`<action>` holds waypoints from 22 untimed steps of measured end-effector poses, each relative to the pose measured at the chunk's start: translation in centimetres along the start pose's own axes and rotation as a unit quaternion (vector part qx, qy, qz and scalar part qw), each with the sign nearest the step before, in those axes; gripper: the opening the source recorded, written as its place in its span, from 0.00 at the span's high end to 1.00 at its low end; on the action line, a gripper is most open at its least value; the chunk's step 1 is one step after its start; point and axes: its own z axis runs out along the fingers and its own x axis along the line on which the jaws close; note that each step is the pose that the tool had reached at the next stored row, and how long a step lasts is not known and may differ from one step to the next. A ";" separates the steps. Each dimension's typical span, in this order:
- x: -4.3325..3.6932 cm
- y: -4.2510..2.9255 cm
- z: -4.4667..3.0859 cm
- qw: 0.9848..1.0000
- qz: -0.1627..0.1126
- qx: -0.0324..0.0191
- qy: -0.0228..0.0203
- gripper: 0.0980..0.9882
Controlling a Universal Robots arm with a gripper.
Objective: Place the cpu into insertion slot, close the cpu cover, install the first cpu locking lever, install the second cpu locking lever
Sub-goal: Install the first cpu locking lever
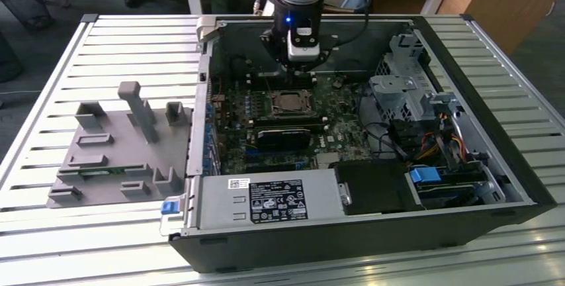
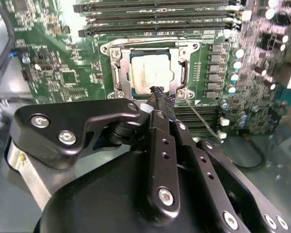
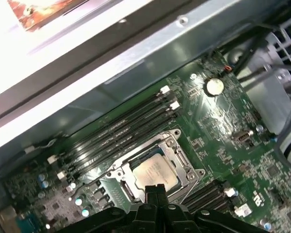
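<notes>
closed black gripper (image 2: 157, 93), tips pinched together on nothing, hangs just above one edge of the cpu (image 2: 153, 73), which lies flat in the insertion slot (image 2: 180, 73) with the cpu cover (image 2: 119, 73) down around it. a push landing off-centre could, i judge, scrape the chip's face or skid off the thin frame, and the locking lever (image 2: 202, 118), seemingly unlatched, could snag the fingers. the chip shows a dull silver-grey square face with a paler rim, ringed by silvery plate and green motherboard (image 2: 53, 68).

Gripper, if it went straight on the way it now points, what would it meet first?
Probably the cpu, near its edge beside the cpu cover frame; the gripper points at that seam. Depth is unclear, so the frame could come first.
</notes>
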 end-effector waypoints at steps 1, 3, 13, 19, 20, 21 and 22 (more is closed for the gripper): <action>0.00 0.00 0.00 1.000 -0.009 0.000 0.000 0.99; 0.00 0.00 0.00 1.000 -0.027 0.000 0.001 0.99; 0.00 0.00 0.00 0.993 -0.118 0.000 0.004 0.99; 0.00 0.00 0.01 0.985 -0.172 0.000 0.005 0.99; 0.00 0.00 0.01 0.983 -0.181 0.000 0.005 0.99; 0.00 0.00 0.02 0.982 -0.190 0.000 0.006 0.99; 0.00 0.00 0.02 0.980 -0.199 0.000 0.006 0.99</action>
